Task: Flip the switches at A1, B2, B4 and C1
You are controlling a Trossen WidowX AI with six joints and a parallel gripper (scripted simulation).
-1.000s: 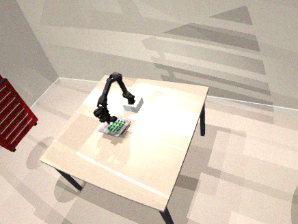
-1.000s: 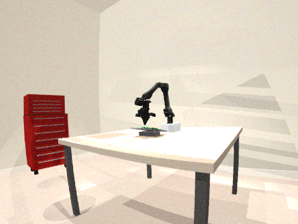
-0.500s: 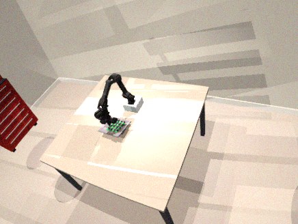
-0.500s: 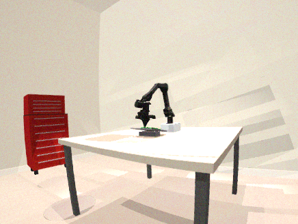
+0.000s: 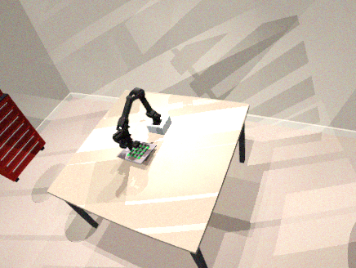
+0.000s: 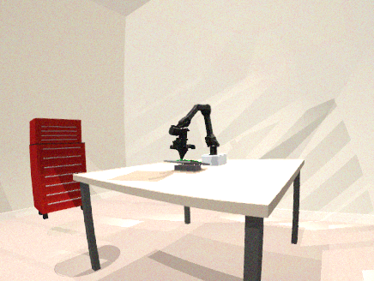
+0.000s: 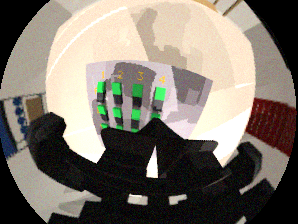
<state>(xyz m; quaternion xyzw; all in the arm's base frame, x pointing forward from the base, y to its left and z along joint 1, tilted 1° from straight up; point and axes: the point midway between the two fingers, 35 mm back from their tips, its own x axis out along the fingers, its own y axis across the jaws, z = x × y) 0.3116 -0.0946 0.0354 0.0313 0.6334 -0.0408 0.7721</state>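
Note:
The grey switch panel (image 5: 147, 157) (image 6: 194, 167) (image 7: 192, 94) lies flat on the table (image 5: 192, 176) (image 6: 240, 180) in front of the arm. Its rows of green-lit switches (image 5: 138, 152) (image 7: 128, 104) show best in the wrist view; I can read the printed numbers but not the letters, nor which end of each switch is raised. My gripper (image 5: 127, 146) (image 6: 182, 157) (image 7: 154, 120) is shut with nothing between its fingers. It points straight down, with the tip just over or on the panel at the panel's side nearer the red cabinet. In the wrist view the fingertips sit over the switches.
The arm's white base block (image 5: 159, 125) (image 6: 214, 159) stands on the table just behind the panel. A red tool cabinet (image 5: 14, 140) (image 6: 57, 164) stands on the floor off the table's side.

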